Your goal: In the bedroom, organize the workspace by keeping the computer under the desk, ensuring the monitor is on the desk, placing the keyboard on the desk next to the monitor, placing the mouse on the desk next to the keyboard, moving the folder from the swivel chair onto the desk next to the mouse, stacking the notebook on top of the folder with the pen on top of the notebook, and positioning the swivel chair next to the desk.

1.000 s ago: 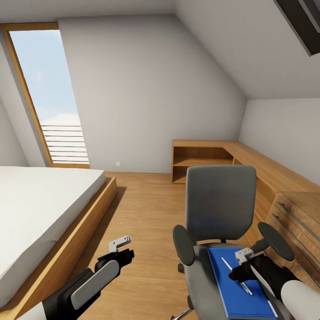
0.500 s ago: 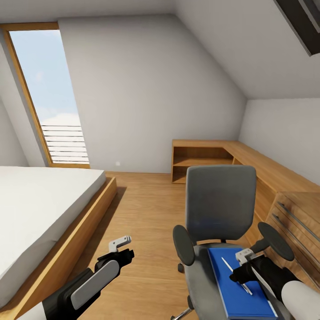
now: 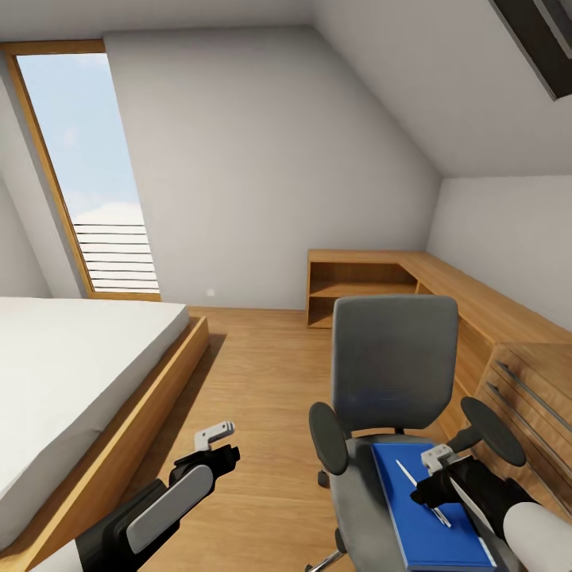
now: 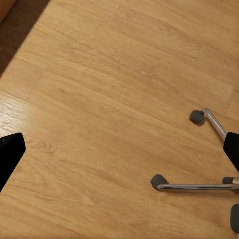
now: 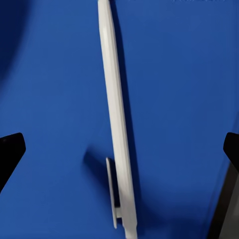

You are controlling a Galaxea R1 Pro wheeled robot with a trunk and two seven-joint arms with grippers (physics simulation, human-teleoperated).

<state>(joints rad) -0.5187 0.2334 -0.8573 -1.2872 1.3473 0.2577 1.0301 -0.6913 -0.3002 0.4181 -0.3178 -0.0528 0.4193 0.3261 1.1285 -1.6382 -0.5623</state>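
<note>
The swivel chair (image 3: pixel 395 361) stands at the lower right, its grey back facing me. On its seat lies the blue folder (image 3: pixel 401 508), and the white pen (image 3: pixel 407 473) rests along it. My right gripper (image 3: pixel 425 491) hovers just over the pen, open. In the right wrist view its fingertips (image 5: pixel 10 152) stand wide on both sides of the pen (image 5: pixel 117 124) on the folder (image 5: pixel 55 74). My left gripper (image 3: pixel 226 457) hangs open above the floor left of the chair, near the chrome base (image 4: pixel 194 186). The desk, computer, monitor, keyboard, mouse and notebook are out of view.
A low bed (image 3: pixel 71 357) with a wooden frame fills the left. A light wooden shelf unit (image 3: pixel 361 286) and its drawers (image 3: pixel 532 389) line the right wall behind the chair. Wooden floor (image 3: pixel 254 381) runs between bed and chair toward a tall window (image 3: pixel 87 183).
</note>
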